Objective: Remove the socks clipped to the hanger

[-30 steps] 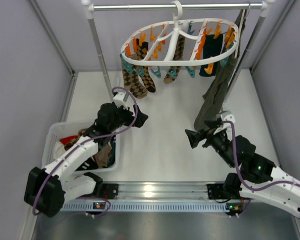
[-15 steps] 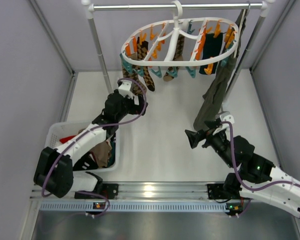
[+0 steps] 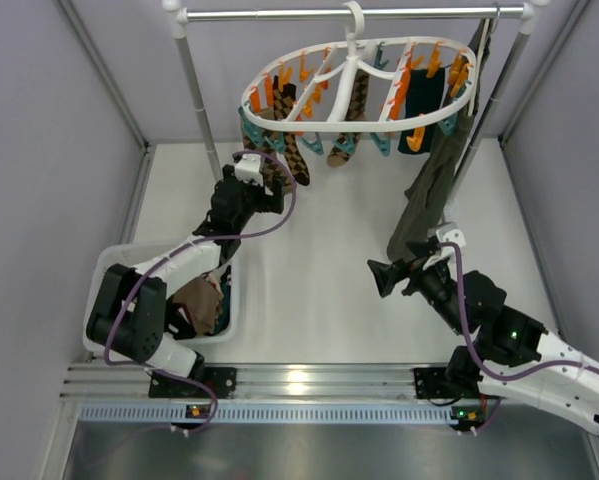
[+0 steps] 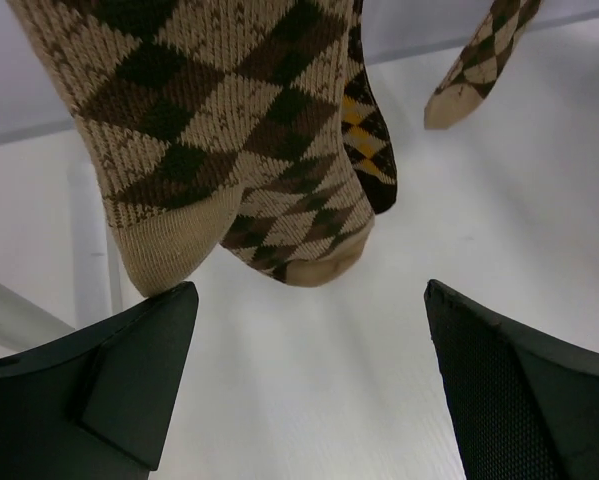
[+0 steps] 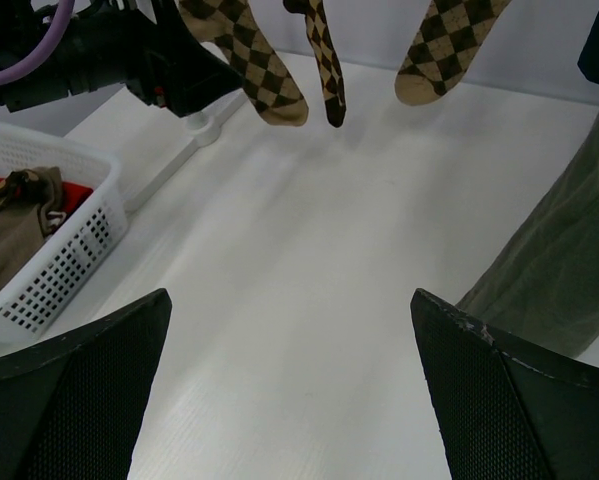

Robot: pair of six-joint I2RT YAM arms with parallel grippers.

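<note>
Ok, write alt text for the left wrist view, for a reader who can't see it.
Brown-and-tan argyle socks hang toes-down just above the left tool, whose two dark fingers stand wide apart at the bottom corners. Behind them lies a white table, with another argyle sock dangling at top right.

The right fingers stand wide apart above the white desk. Three argyle socks hang along the top edge; a white basket lies at left, an olive garment at right
</note>
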